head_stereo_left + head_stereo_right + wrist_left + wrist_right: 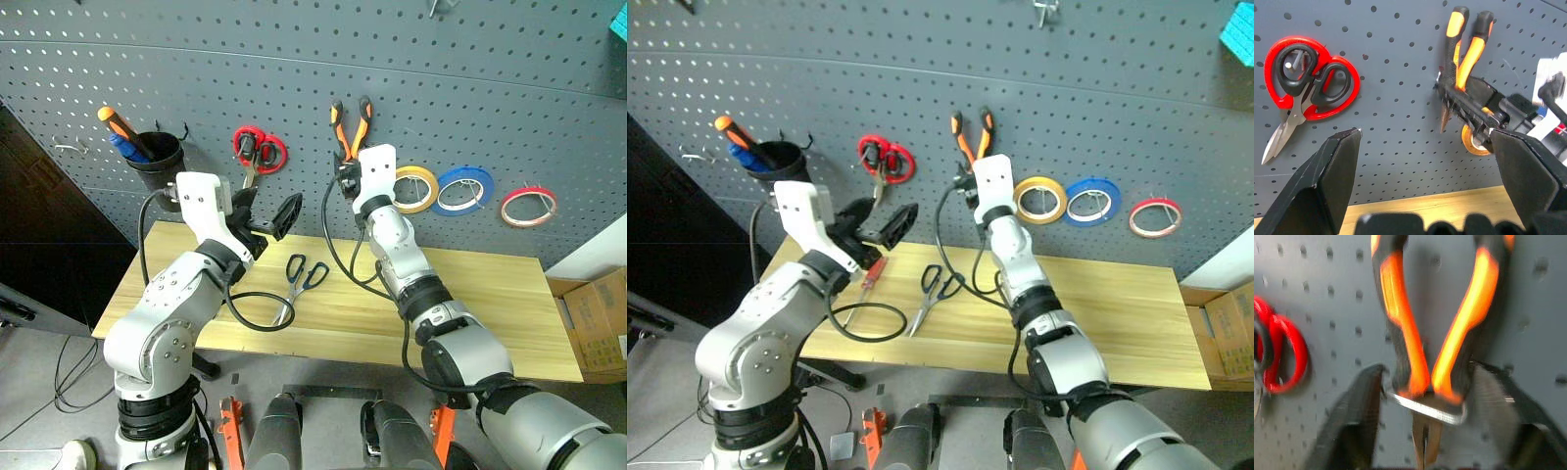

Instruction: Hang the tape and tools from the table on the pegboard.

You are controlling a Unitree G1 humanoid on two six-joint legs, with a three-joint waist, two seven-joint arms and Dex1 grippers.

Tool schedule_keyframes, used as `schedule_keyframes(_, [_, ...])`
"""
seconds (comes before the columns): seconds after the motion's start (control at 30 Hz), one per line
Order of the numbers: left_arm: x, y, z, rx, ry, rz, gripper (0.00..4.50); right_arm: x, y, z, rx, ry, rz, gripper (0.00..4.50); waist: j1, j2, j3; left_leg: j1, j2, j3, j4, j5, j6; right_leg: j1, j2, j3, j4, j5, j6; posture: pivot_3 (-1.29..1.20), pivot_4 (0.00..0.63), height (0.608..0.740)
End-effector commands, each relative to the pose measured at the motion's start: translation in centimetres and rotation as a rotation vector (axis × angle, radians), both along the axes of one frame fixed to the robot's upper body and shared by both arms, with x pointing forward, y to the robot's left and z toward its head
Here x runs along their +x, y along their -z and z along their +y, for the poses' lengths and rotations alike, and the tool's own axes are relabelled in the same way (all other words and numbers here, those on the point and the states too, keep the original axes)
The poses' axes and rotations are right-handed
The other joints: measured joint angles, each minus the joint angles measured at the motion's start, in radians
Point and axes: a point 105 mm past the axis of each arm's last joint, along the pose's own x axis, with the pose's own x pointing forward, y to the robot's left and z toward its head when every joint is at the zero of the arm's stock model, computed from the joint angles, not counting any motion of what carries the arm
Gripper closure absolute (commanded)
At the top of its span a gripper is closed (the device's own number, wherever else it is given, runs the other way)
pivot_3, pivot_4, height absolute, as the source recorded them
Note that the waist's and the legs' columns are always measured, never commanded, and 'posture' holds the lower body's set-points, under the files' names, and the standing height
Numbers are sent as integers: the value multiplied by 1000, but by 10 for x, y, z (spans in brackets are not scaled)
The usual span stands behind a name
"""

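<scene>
- Pliers [350, 125] up on pegboard [294, 59], right gripper [345, 182] just below; dark scissors [299, 279] flat on table [490, 294].
- Left wrist: left gripper [1425, 161] spread open, holding nothing.
- Right wrist: fingers [1359, 406] either side of pliers' head, grip unclear.

Grey floor [39, 411] below, dark cables [61, 377] trailing across it at left. Dark panel, possibly door or cabinet side [34, 225], at far left. Cardboard boxes [595, 318] stacked at right, white wall strip [598, 257] just above them. Teal object [1239, 37] at upper right corner, identity unclear. Lit evenly, soft shadows.
</scene>
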Motion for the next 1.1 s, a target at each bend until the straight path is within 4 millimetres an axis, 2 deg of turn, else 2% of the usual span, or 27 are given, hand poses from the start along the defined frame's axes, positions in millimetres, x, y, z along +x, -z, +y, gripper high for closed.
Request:
schedule_keyframes(0.03, [0,-11,-4,-2,26,-49,0,-2,-19,-7,6,9,-58,109,-1,0,0,0,0,0,0,0,0,0,0,0,0,0,0,208,151,740])
schedule_keyframes(0.23, [6,-5,-5,18,32,-34,0,-20,-19,-17,-41,-64,-64,28,0,0,0,-1,-1,-1,0,0,0,0,0,-1,-1,0,0,180,149,740])
schedule_keyframes(0.37, [19,12,3,100,-25,13,0,-51,-21,-30,-65,-175,-48,28,-1,2,0,-1,-1,-2,-1,0,0,0,0,-1,0,0,0,154,158,740])
schedule_keyframes(0.5, [35,36,9,203,-53,89,0,-90,-23,-27,-111,-384,16,28,-10,4,1,-1,0,-1,-1,0,0,-1,0,-1,0,-4,4,113,172,740])
schedule_keyframes(0.7, [61,96,4,364,-1,286,0,-142,0,-18,-317,-697,160,28,-32,5,1,-1,0,-1,0,0,0,0,0,-1,0,-5,4,55,194,740])
schedule_keyframes(0.83, [70,138,7,535,-3,420,0,-157,13,-16,-399,-808,215,28,-41,6,2,-1,0,0,0,0,0,-1,-1,-1,-1,-5,3,11,210,740])
schedule_keyframes(0.97, [70,151,14,600,-33,509,0,-171,16,-7,-467,-924,226,28,-61,6,3,-2,0,-1,-1,0,0,-2,-1,-1,-1,-5,4,-13,223,740])
schedule_keyframes(1.1, [59,162,29,640,-65,576,0,-172,13,1,-495,-954,203,28,-79,7,4,-2,0,-1,-1,0,0,-2,-1,-1,0,-6,5,-25,236,740])
